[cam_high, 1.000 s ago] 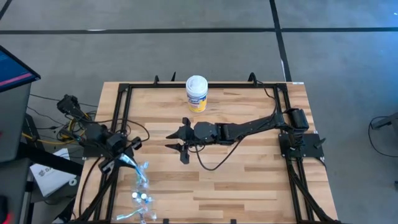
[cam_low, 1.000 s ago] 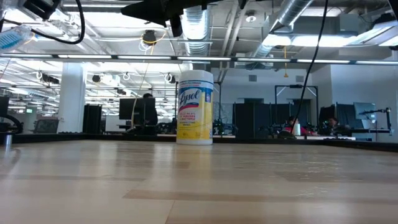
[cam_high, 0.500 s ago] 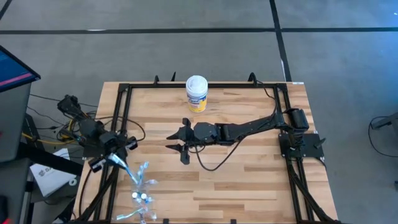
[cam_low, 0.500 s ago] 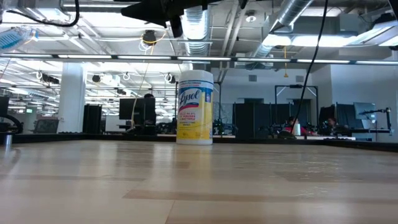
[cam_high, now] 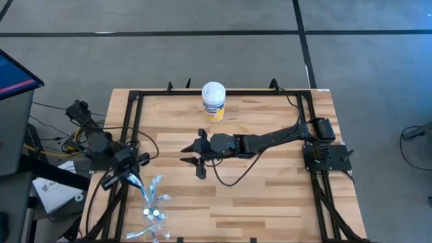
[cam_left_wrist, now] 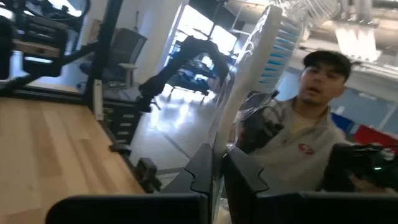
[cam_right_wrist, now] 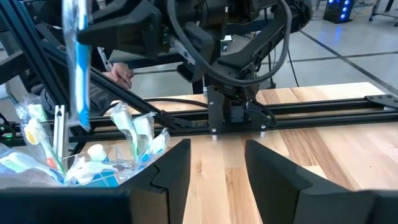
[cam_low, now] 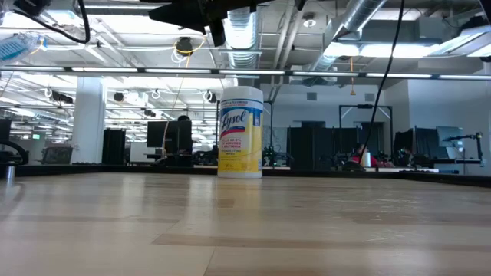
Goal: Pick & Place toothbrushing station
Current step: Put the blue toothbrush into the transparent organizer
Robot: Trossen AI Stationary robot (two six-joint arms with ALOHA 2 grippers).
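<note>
The toothbrushing station is a clear plastic holder with several wrapped toothbrushes, blue, green and white. It stands at the table's near left, below my left gripper point(cam_high: 125, 177), which is shut on a separate wrapped toothbrush. The left wrist view shows the held brush's clear film and blue head point(cam_left_wrist: 280, 43) past the shut fingers point(cam_left_wrist: 217, 177). The right wrist view shows the holder on the table and, apart from it, the blue brush point(cam_right_wrist: 78, 62) held up in my left gripper. My right gripper point(cam_high: 192, 155) is open and empty over the table's middle point(cam_right_wrist: 217, 162). My left gripper pinches the single wrapped toothbrush between its two fingers. The holder stands below and nearward of the fingers. In the low view a part of the held brush shows high above the table top, so it is lifted clear.
A yellow and white wipes canister point(cam_high: 213, 101) stands upright at the table's far middle point(cam_low: 241, 132). A black frame rail point(cam_high: 135, 128) runs along the table's left side. A person point(cam_left_wrist: 311, 124) stands beyond the table's left edge. A monitor point(cam_high: 13, 74) is at the far left.
My left gripper has shifted a little toward the table's left and near edges and turned slightly, staying shut on the toothbrush. The toothbrush has moved slightly with it, and the holder still stands on the table.
</note>
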